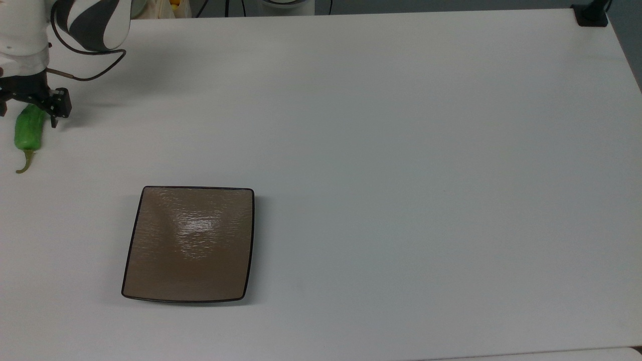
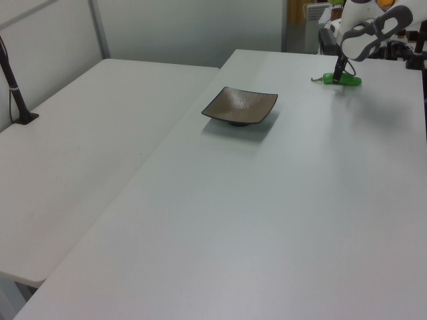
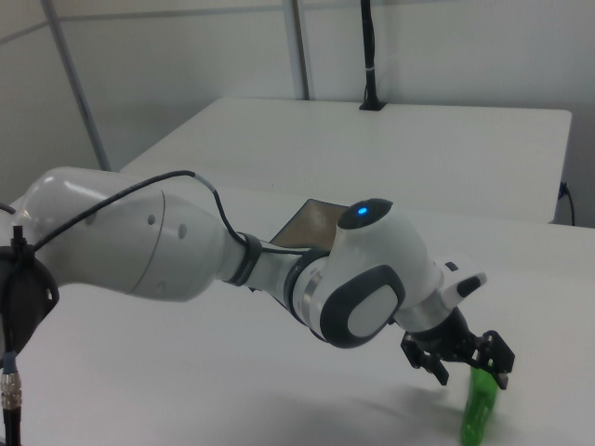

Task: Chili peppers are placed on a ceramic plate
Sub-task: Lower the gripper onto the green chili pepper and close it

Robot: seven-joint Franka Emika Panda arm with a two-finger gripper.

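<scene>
The green chili pepper (image 1: 26, 131) lies on the white table at the top view's far left, with its olive stem pointing toward the view's bottom. My gripper (image 1: 27, 114) is open and low over the pepper's far end, one finger on each side of it. The left view has the pepper (image 2: 345, 81) at the far right of the table, with the gripper (image 2: 339, 72) coming down onto it. In the right view the gripper (image 3: 471, 373) straddles the top of the pepper (image 3: 481, 416). The brown square ceramic plate (image 1: 190, 245) stands bare, well apart from the pepper (image 2: 240, 105) (image 3: 311, 223).
A black cable (image 1: 88, 75) loops from the arm's wrist over the table beside the gripper. A black post base (image 1: 592, 15) stands at the top view's back right corner. A second white table (image 2: 80, 153) adjoins on the left view's left.
</scene>
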